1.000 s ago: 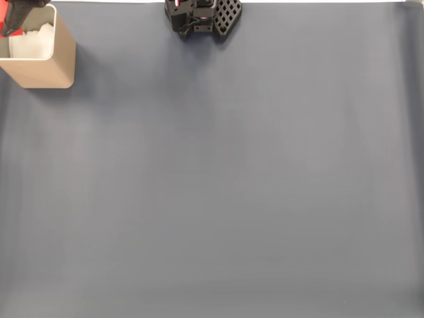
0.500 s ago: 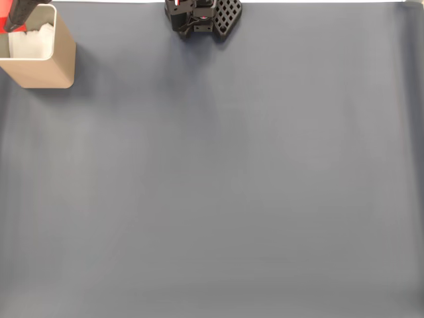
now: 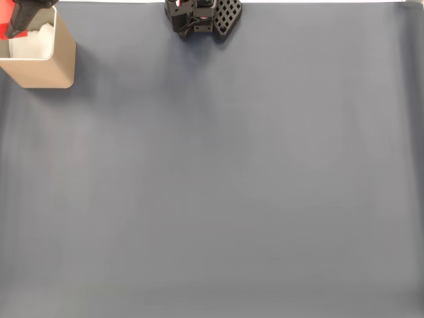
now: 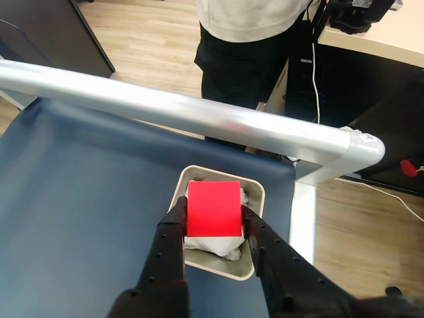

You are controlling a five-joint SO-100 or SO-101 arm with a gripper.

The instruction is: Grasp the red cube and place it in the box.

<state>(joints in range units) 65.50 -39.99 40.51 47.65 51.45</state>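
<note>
In the wrist view the red cube (image 4: 212, 209) is pinched between the two black fingers of my gripper (image 4: 212, 222), which is shut on it. It hangs directly above the open top of the tan box (image 4: 256, 192), whose white inside shows below it. In the fixed view the box (image 3: 50, 63) stands at the top left corner of the table, with the black gripper (image 3: 23, 14) over its rim and a sliver of the red cube (image 3: 5, 18) at the frame's left edge.
The arm's black base (image 3: 201, 16) sits at the table's far edge, top centre. A silver metal rail (image 4: 199, 112) runs along the table's edge just beyond the box. A person (image 4: 248, 40) stands behind that rail. Grey-blue cloth (image 3: 232, 185) covers the table.
The gripper with the cube has stayed over the box, shifting only slightly. Nothing else has moved.
</note>
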